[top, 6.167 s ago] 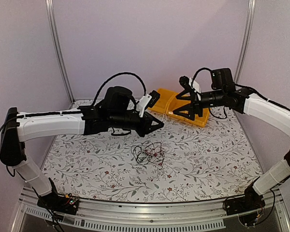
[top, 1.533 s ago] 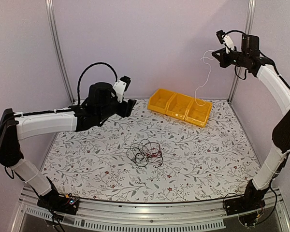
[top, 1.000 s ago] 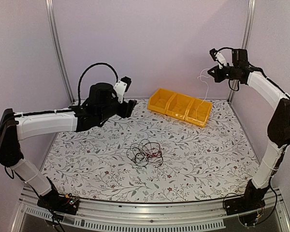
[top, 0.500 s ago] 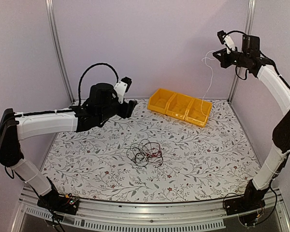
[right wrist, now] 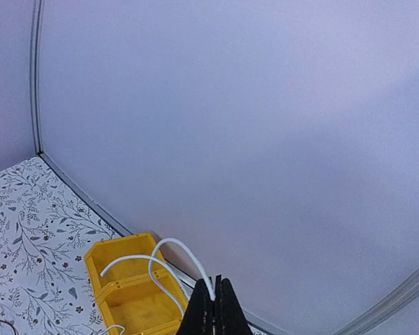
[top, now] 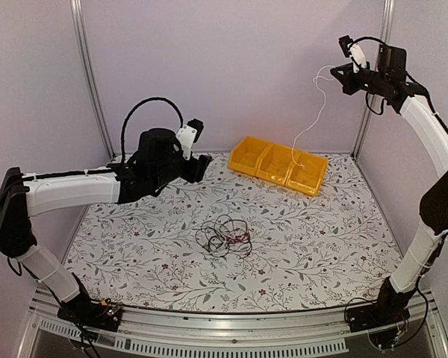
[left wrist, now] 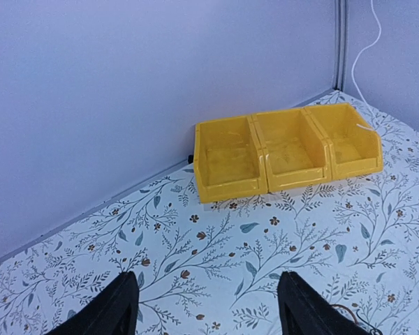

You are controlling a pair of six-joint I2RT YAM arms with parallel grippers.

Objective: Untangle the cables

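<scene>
Lifted a little higher toward the rear right corner than half a second earlier: right gripper (top: 336,74), clenched on one end of the white cable (top: 314,119). Unchanged over the same interval: left gripper (top: 202,165), released, jaws wide, holding nothing, hovering above the rear left of the counter (top: 321,239).

Note the slack: hanging from the pinch in a loose curve down to the right-hand compartment of the yellow bin (left wrist: 230,190), lower end touching its rim or just inside; cannot tell which. Note the remaining cables (top: 224,235): black and red loops, tangled at mid-counter, well apart from both grippers.

Procedure for the step in hand, judged to be depositing the freed white cable:
- Keep the pinch firm until well down over the compartment.
- Lower slowly and straight, letting slack coil inside instead of draping over the wall.
- Avoid sideways swings, likely to flick so light a wire out.
- Release only when low over the bin.
- Then send the left gripper to the tangle, approaching one outer loop rather than the knot's middle.
</scene>
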